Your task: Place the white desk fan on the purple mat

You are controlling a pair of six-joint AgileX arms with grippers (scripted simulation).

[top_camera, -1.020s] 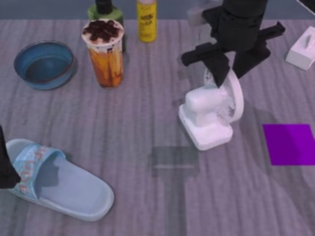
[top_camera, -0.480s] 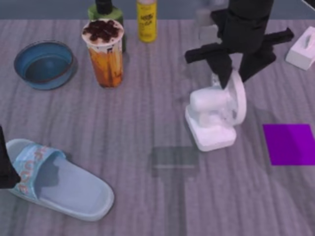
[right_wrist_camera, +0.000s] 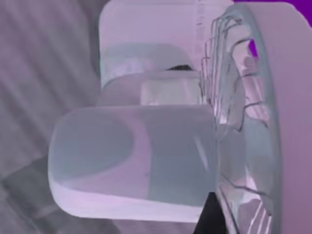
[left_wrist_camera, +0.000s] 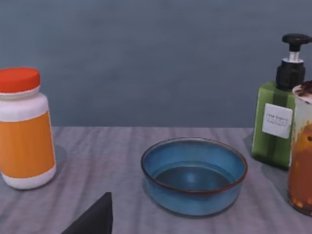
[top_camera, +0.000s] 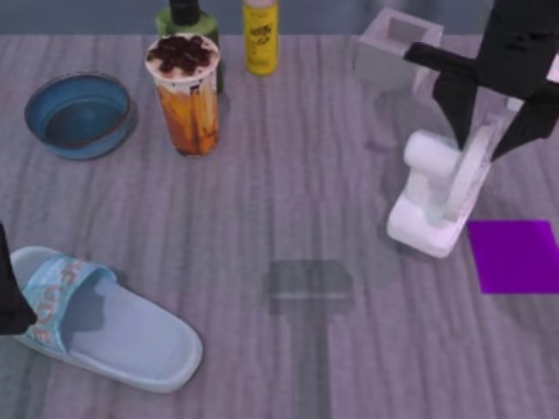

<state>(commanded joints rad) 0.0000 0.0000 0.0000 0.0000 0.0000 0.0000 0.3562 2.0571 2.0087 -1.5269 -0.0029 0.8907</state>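
Observation:
The white desk fan (top_camera: 430, 199) hangs tilted above the table at the right, just left of the purple mat (top_camera: 514, 255). My right gripper (top_camera: 486, 140) is shut on the fan's round grille disc from above. In the right wrist view the fan (right_wrist_camera: 141, 156) fills the picture, with one dark fingertip (right_wrist_camera: 209, 217) against the grille and a sliver of the purple mat (right_wrist_camera: 265, 3) behind it. My left gripper (top_camera: 9, 292) is parked at the table's left edge, and its one visible finger (left_wrist_camera: 95, 219) stands well off centre, open.
A hollow white cube (top_camera: 397, 39) stands behind the fan. A blue bowl (top_camera: 79, 113), a drink cup (top_camera: 185, 92), a green pump bottle (top_camera: 185, 16) and a yellow bottle (top_camera: 260, 35) line the back left. A light-blue slipper (top_camera: 105, 319) lies at front left.
My right gripper has carried the fan to the right, toward the purple mat, and the fan now tilts more. The left arm has not moved.

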